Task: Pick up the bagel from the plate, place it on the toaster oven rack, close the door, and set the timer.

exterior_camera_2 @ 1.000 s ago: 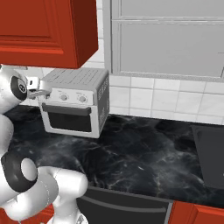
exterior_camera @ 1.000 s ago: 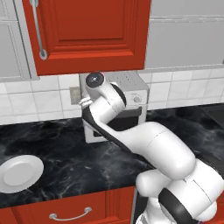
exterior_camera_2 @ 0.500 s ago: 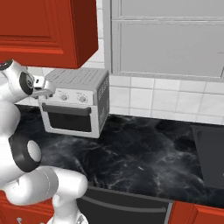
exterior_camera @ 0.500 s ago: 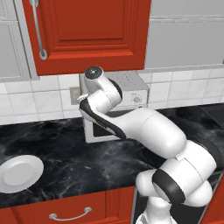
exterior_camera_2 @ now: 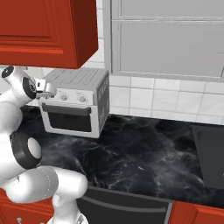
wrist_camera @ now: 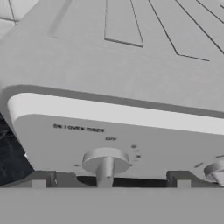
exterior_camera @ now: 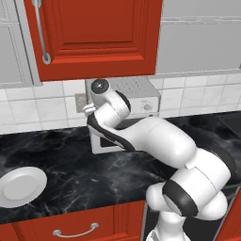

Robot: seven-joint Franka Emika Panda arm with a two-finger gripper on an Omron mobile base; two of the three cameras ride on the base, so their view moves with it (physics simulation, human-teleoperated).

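hand view shows the round silver timer knob [wrist_camera: 105,162] on the toaster oven [exterior_camera_2: 75,107], door [exterior_camera_2: 66,117] shut, just beyond the gripper [wrist_camera: 111,178], its fingers spread either side.

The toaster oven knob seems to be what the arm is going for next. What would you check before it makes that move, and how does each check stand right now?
1. The door is shut: ok, it sits flush with the front of the toaster oven.
2. The bagel is on the rack: cannot tell, the dark window hides the inside.
3. The plate is free of the bagel: ok, it lies bare on the counter.
4. The gripper is lined up with the timer knob: ok, the knob sits between the fingertips in the hand view.
5. The gripper is spread wide enough to take the knob: ok.
6. The knob's present setting: cannot tell, the marks are too blurred.
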